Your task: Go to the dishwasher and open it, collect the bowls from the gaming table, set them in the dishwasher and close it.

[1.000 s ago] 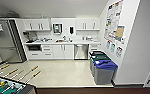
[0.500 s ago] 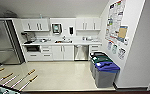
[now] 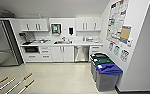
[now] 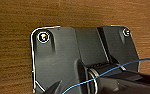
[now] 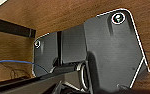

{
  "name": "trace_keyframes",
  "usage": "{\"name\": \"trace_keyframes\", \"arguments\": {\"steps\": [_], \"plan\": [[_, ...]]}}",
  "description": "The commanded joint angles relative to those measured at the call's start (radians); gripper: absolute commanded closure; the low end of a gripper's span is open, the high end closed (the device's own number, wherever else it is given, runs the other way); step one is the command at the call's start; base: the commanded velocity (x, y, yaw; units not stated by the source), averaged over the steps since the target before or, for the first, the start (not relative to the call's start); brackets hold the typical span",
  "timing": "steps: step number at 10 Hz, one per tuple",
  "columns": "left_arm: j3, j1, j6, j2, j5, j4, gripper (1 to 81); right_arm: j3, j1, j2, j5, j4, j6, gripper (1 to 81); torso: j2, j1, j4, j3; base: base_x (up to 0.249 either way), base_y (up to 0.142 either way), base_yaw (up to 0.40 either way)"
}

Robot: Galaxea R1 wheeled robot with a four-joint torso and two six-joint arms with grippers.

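Note:
The dishwasher [image 3: 81,53] is a steel-fronted unit under the white counter, to the right of the sink cupboard. Its door is shut and it lies straight ahead across the pale floor. The bowls are out of view, and the gaming table is only partly in view. In the left wrist view my arm's dark plate [image 4: 66,57] hangs over a brown wood-grain surface, with a blue cable [image 4: 108,71] crossing it. The right wrist view has the same kind of plate [image 5: 108,50] over the same brown surface.
A tall steel fridge [image 3: 2,42] stands at the left. Three lidded bins [image 3: 104,72] stand against the right wall under posters. Rods with wooden handles [image 3: 18,83] reach in from the lower left. Open pale floor [image 3: 61,75] leads to the cabinets.
The whole head view has crept slightly toward the kitchenette, so the camera moved. Nothing in the room has shifted.

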Motion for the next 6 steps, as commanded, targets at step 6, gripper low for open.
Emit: {"name": "trace_keyframes", "arguments": {"steps": [6], "plan": [[0.005,-0.049,0.004,-0.019,0.05,-0.001,1.0,0.012,0.044,-0.01,-0.049,0.012,0.003,1.0,0.0,0.0,0.0,0.0,0.19,0.0,0.0]]}}
